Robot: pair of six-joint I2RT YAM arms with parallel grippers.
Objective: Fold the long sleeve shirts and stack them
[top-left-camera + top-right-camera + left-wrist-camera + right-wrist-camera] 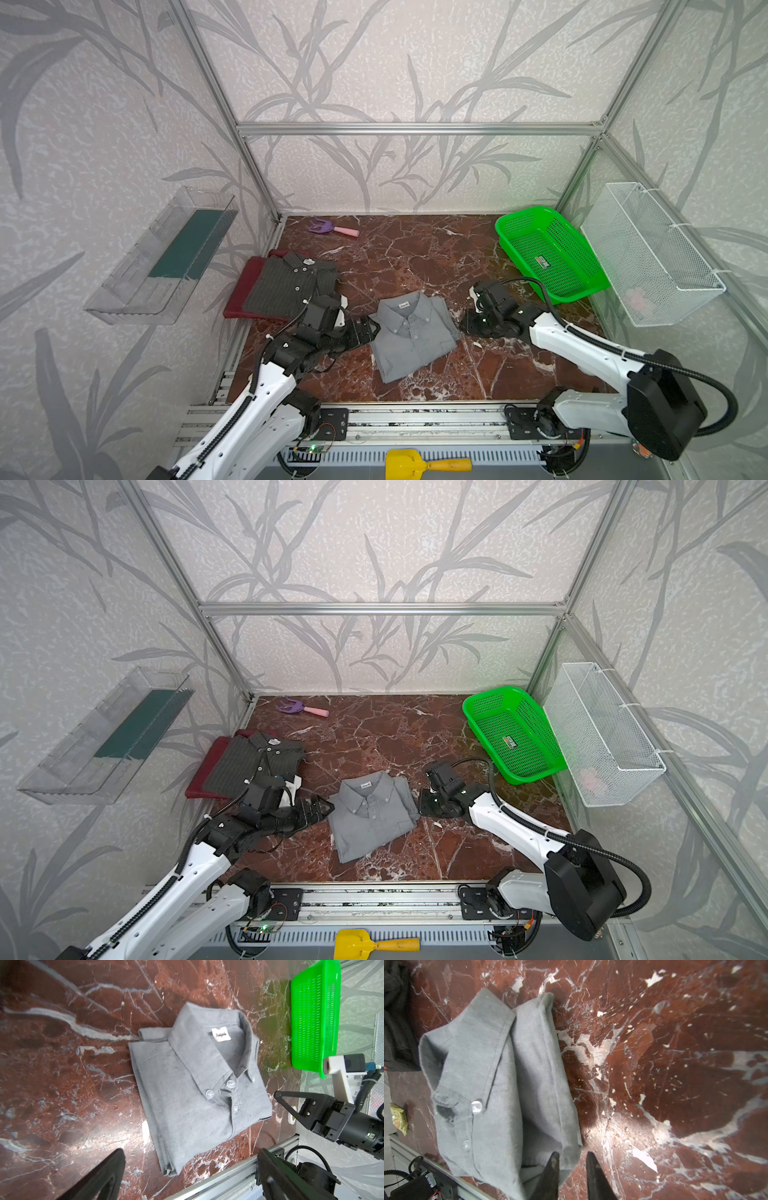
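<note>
Robot lab test cell; aluminium frame (415,129), leaf-print wall panels (415,54), marble-look tabletop (415,257), mounting rail (415,424)

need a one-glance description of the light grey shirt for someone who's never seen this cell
Start at the red marble table. Near its middle lies the light grey shirt, folded, with its buttoned front and collar facing up. It is plain and lies alone, whereas the dark pinstriped shirt at the left edge sits on the maroon shirt.

Bench (415,257): my red marble top.
Middle: folded light grey shirt (413,336).
Left of it: maroon shirt (241,291), under the pinstriped shirt (291,282).
Behind-right of it: green basket (561,245).
Behind-left of it: purple rake (332,228).
</note>
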